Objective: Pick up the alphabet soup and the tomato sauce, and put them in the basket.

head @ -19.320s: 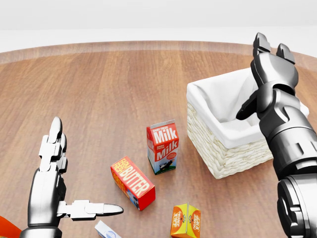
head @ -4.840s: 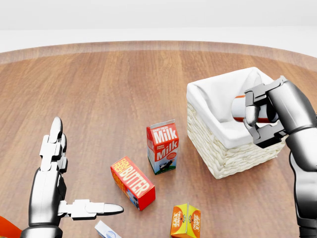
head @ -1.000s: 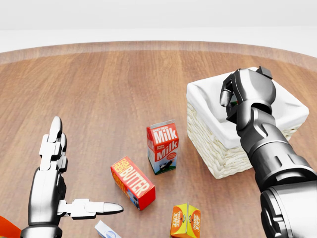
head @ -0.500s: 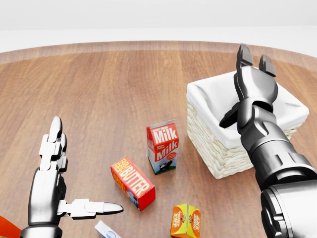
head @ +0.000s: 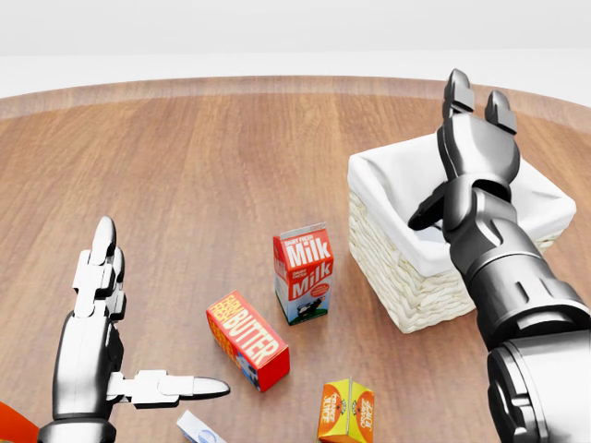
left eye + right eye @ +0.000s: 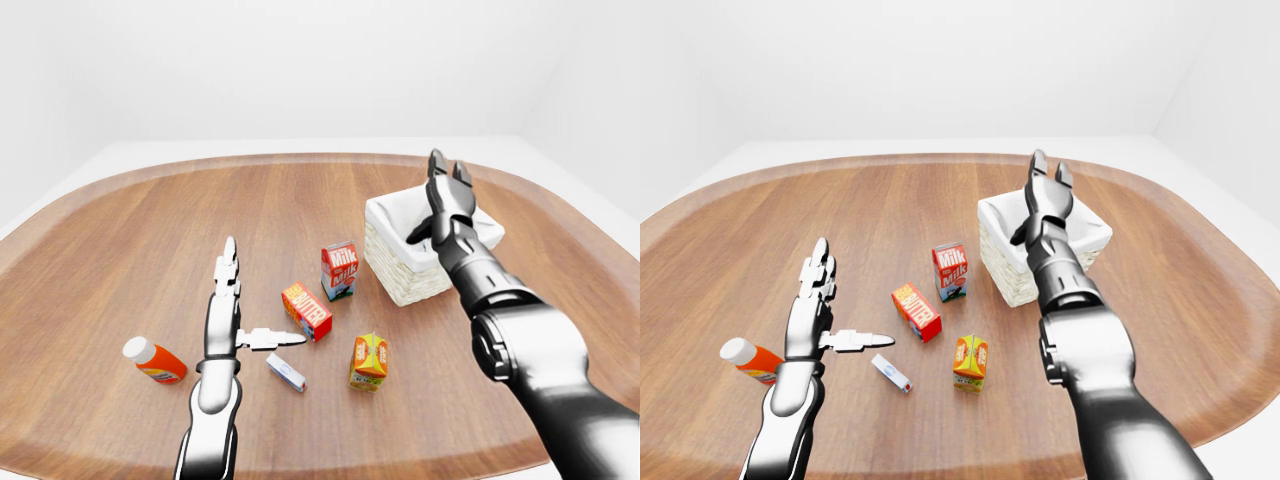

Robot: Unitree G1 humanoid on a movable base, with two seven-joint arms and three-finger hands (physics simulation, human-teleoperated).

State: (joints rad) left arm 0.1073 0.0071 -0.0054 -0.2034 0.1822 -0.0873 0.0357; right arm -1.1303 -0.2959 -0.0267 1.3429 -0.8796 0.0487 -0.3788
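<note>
As fingers splay wide, right hand (image 5: 473,138) empty, above basket (image 5: 406,277)

A milk carton (image 5: 303,274) stands upright near the middle of the wooden tabletop (image 5: 203,166). Just near-left of it lies a red and orange butter box (image 5: 247,340) on its side. Nearer still stands an orange juice carton (image 6: 369,361), with a small white and blue box (image 6: 286,371) lying flat to its left. Far left lies an orange bottle with a white cap (image 6: 154,361).
</note>
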